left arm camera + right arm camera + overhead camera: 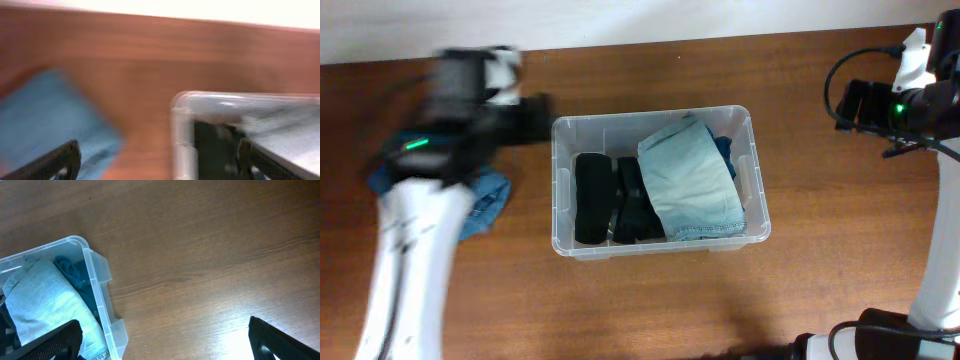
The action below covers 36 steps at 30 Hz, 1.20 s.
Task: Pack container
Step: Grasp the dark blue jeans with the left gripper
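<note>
The clear container [561,150] sits mid-table. It holds a folded pale denim piece [692,182], black rolled clothes [592,197] and a bit of dark blue cloth [724,152]. A blue cloth [488,200] lies on the table left of it, partly under my left arm. My left gripper [542,108] is open and empty, blurred, by the container's far left corner [181,102]; the blue cloth [45,115] shows at its left. My right gripper [850,103] is open and empty, far right of the container [97,287].
The wooden table [820,250] ends at a white wall along the far edge. Cables hang off the right arm [930,100].
</note>
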### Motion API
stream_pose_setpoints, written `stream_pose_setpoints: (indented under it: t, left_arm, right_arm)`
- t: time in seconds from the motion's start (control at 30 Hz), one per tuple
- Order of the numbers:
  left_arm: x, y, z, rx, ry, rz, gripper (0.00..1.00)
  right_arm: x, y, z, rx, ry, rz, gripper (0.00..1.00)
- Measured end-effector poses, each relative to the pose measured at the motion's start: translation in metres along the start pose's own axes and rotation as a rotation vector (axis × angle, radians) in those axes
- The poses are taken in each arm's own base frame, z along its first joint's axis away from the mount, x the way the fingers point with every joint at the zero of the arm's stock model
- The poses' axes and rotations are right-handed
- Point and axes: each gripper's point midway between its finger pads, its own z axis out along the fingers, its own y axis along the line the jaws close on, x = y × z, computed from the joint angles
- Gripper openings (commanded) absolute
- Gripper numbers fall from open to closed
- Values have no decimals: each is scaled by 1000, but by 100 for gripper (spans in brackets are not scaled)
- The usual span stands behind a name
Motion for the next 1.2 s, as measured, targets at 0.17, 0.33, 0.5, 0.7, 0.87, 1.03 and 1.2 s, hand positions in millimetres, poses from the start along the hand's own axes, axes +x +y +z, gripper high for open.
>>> stream_pose_setpoints:
  t: [0.17,0.33,0.5,0.7,0.87,1.03,1.2]
  left_arm:
    - [37,156,14,-238,106,-318,99]
    - [150,256,88,-232,397,-635,99]
    - [178,269,139,-117,439,-681,99]
    - [184,254,179,16,437,-642,99]
    - [184,248,185,39,445,-634,62]
    - [178,235,180,100,451,-640,2]
    - [154,215,161,165,399,-610,1]
  right_arm:
    - [0,0,4,0,9,0,98]
    - [0,0,5,0,11,0,98]
    - [0,0,5,-3,14,0,99]
    - [0,0,5,-3,14,1,98]
    - [0,0,5,-3,14,1,98]
    - [0,0,5,-3,14,1,98]
    - [1,0,5,-3,17,1,98]
